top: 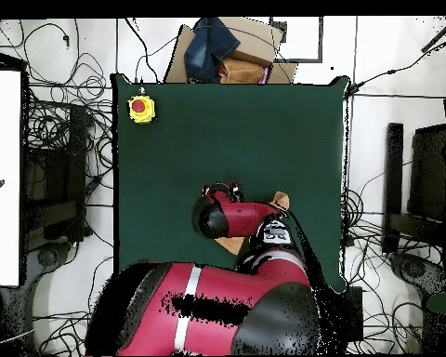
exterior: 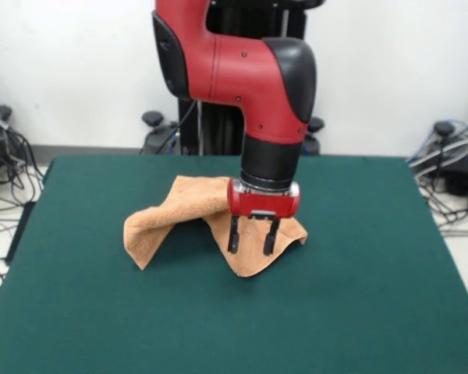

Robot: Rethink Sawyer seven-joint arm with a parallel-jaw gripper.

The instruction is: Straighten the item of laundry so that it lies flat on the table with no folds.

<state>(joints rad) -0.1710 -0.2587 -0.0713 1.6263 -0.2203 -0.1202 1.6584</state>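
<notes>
The towel lay crumpled on the green bench, a bit toward the robot's side of centre in the front view. It wasn't flat: one part rose in a ridge toward the arm, one lobe drooped to the pic's left and a pointed corner reached toward the camera. Probably bunched that way because cloth was drawn up at the middle.

The claw hung at the towel's camera-side part, w/ its two black fingers spread apart and pointing down at a slight tilt. Nothing was pinched between them. Whether the tips touched the cloth couldn't be told for sure. Mostly downward pose suited a top-down pinch on a fold or corner.

In the overhead view the arm covered nearly all of the towel; only small peach bits showed beside the wrist. A yellow box w/ a red button sat at a far bench corner, well apart from the work, likely kept out of reach of the cloth. Cardboard and a dark cloth lay off the bench beyond that edge.

Judgement: task far from done. Folds remained, no stripe or hem was laid out straight. Next move prob. needed a grip on a corner and an outward pull; risk was dragging the whole towel instead of spreading it.
</notes>
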